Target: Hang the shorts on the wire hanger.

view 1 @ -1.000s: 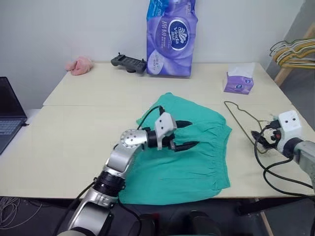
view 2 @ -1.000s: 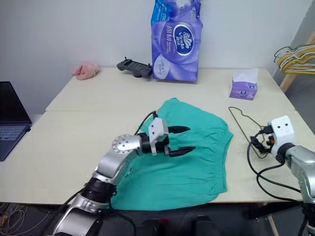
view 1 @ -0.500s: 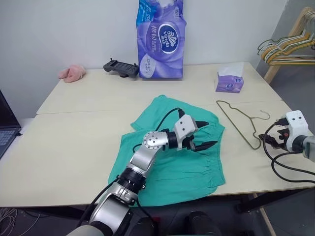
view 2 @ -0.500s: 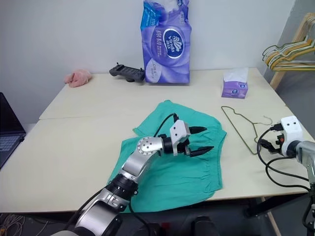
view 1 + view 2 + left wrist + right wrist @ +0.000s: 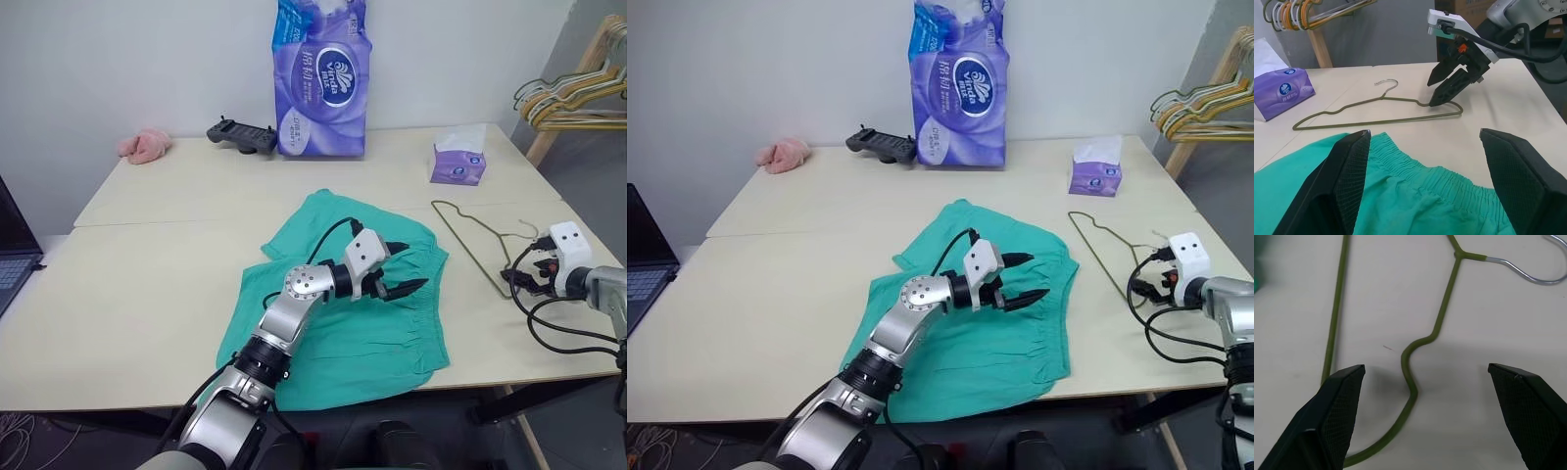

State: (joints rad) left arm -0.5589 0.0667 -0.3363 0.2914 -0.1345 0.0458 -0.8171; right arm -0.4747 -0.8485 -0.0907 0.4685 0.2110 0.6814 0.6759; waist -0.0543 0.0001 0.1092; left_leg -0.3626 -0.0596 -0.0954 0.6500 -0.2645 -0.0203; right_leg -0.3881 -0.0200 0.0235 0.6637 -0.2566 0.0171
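Note:
The teal-green shorts (image 5: 362, 333) lie flat on the table, with the gathered waistband toward the right. My left gripper (image 5: 418, 264) hovers open just above the waistband and points right, with nothing between its fingers (image 5: 1347, 171). The olive wire hanger (image 5: 468, 250) lies flat on the table to the right of the shorts, its hook (image 5: 530, 227) at the far right. My right gripper (image 5: 522, 280) is open and tilted down over the hanger's near rounded corner (image 5: 1410, 391), one fingertip either side of it. I cannot tell whether it touches the wire.
A purple tissue box (image 5: 457, 162) stands beyond the hanger. A tall purple paper pack (image 5: 321, 78), a black controller (image 5: 240, 132) and a pink cloth (image 5: 145, 145) sit along the back. Several hangers (image 5: 563, 98) hang on a rack at the far right. A laptop (image 5: 10, 259) is at the left.
The camera view swung right. My right gripper came down and in from beside the hanger to over its near corner. My left gripper edged right over the waistband, still open.

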